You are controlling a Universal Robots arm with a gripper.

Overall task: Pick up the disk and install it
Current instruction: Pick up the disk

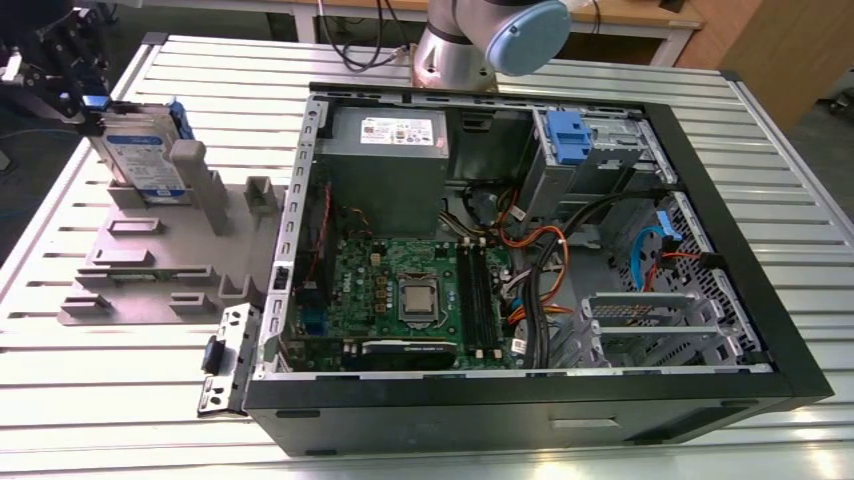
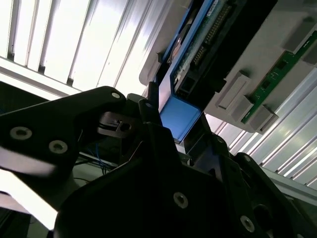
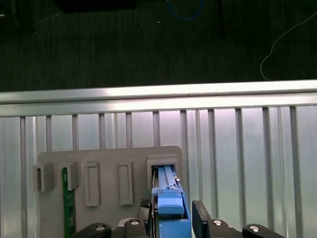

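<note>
First wrist view, disk (image 3: 171,210) standing in grey holder (image 3: 109,157), tool (image 3: 172,219) astride it.

High exterior view over table (image 1: 747,130); both wrist views close on disk (image 3: 171,225) (image 2: 181,116)

Bulky black tool (image 2: 174,124) with shiny screw heads sits right up at the blue plastic end of the flat disk (image 2: 195,47), which stands on edge in a grey plastic holder (image 2: 233,84). A green circuit board (image 2: 277,69) is slotted in the holder too, and the whole thing rests on the ribbed aluminium worktop (image 2: 99,39).
</note>
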